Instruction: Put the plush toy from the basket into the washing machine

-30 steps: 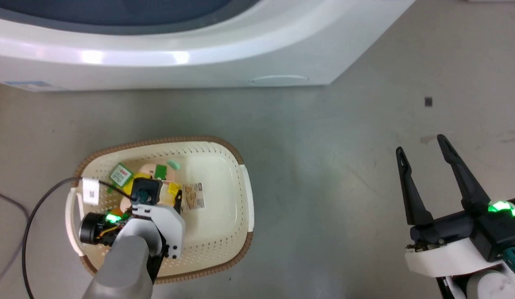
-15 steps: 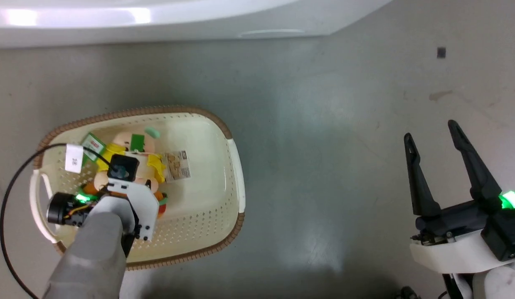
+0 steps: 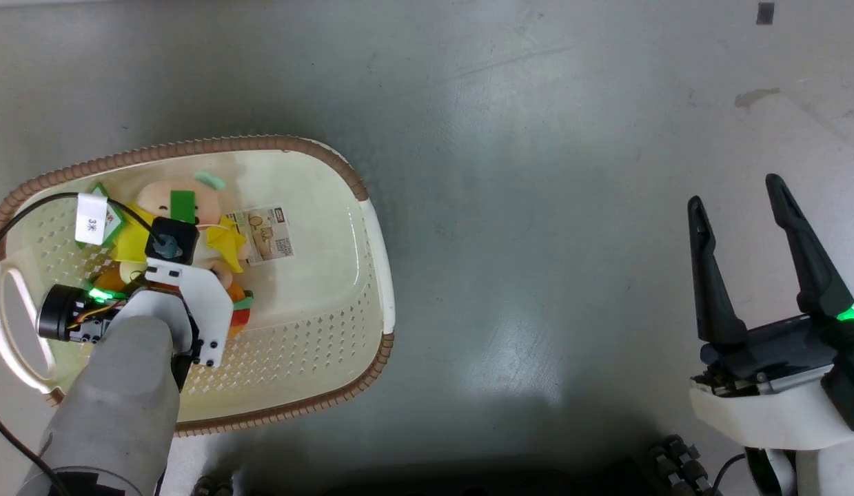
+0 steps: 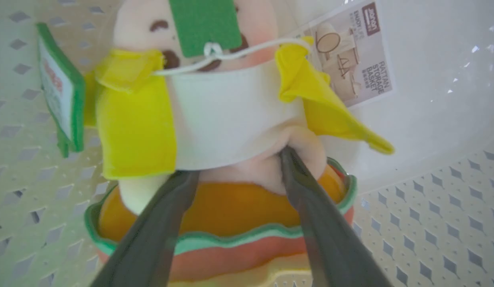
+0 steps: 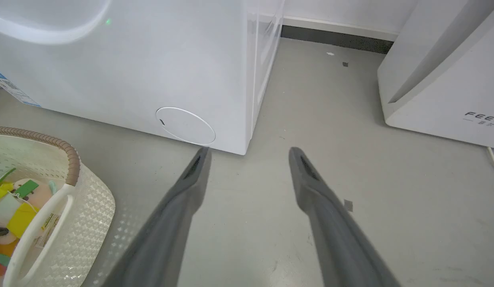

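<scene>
**A:** What do the left gripper's fingers have?

**B:** The left gripper (image 4: 238,164) has both fingers open around the plush toy (image 4: 231,111). They straddle its soft peach middle, just above the orange, green and red frills nearest the camera. The right-hand finger dents the fabric.

**A:** And past the fingertips?

**B:** First the toy's white bib and yellow flaps. Then comes its peach-pink head, with a green hang tag (image 4: 205,22) lying across it. To the left of the fingers, a green-edged card (image 4: 57,87) lies against the perforated wall of the basket (image 4: 430,223). Beyond the tips to the right, a paper label (image 4: 354,56) lies flat on the basket's bottom.

**A:** So where is the toy?

**B:** Inside the basket, between those two fingers.

**A:** And the right gripper?

**B:** The right gripper (image 5: 248,151) has its fingers spread wide apart above the grey floor (image 5: 350,167), touching neither basket nor toy. The basket is near, to the left of the fingers. Just ahead of the left fingertip is the lower corner of the washing machine (image 5: 131,71), with a round cover (image 5: 185,125) on it. Farther off to the right stands a white appliance lettered "FEEL" (image 5: 442,79).
</scene>
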Available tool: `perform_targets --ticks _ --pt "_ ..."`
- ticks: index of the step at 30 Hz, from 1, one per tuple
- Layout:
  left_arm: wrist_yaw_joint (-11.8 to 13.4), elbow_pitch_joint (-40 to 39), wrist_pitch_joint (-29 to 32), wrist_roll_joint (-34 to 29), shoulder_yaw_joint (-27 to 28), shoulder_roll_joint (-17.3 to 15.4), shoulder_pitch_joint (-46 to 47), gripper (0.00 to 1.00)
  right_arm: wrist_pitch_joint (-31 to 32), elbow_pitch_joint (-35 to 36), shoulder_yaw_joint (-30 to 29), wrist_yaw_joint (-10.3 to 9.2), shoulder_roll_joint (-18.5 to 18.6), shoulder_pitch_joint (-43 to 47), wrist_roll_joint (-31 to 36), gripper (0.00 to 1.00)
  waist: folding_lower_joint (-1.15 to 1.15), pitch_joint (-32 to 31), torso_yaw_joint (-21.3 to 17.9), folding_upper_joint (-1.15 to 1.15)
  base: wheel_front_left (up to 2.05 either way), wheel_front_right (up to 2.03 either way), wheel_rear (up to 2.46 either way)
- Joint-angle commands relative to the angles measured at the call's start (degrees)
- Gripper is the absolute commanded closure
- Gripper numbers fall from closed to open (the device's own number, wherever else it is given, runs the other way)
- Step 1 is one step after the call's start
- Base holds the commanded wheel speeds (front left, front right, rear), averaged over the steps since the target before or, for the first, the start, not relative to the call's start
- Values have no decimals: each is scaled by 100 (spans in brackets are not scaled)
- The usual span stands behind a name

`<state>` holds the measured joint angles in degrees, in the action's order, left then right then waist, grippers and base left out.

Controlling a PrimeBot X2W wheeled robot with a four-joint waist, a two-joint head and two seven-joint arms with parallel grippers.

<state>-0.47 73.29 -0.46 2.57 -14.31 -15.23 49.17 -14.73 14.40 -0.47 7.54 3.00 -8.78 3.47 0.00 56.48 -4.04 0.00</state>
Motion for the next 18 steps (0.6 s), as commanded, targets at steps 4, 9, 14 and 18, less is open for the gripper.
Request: perform_targets --ticks 4,9,14,18 --pt "53 66 77 37 -61 -54 26 0 -27 68 -52 -5 -13 -104 -41 0 0 73 -21 0 0 0 0" --pt "54 66 43 125 -73 -105 52 0 -27 174 -49 -5 -13 -139 -21 0 0 212 -48 0 0 0 0" --pt "37 66 3 189 -77 -148 160 0 -27 281 -20 -5 -13 -191 -8 0 0 356 -105 0 0 0 0" --pt "28 67 -10 219 -92 -144 224 0 -27 319 -10 -5 -13 -199 5 0 0 417 -112 0 0 0 0"
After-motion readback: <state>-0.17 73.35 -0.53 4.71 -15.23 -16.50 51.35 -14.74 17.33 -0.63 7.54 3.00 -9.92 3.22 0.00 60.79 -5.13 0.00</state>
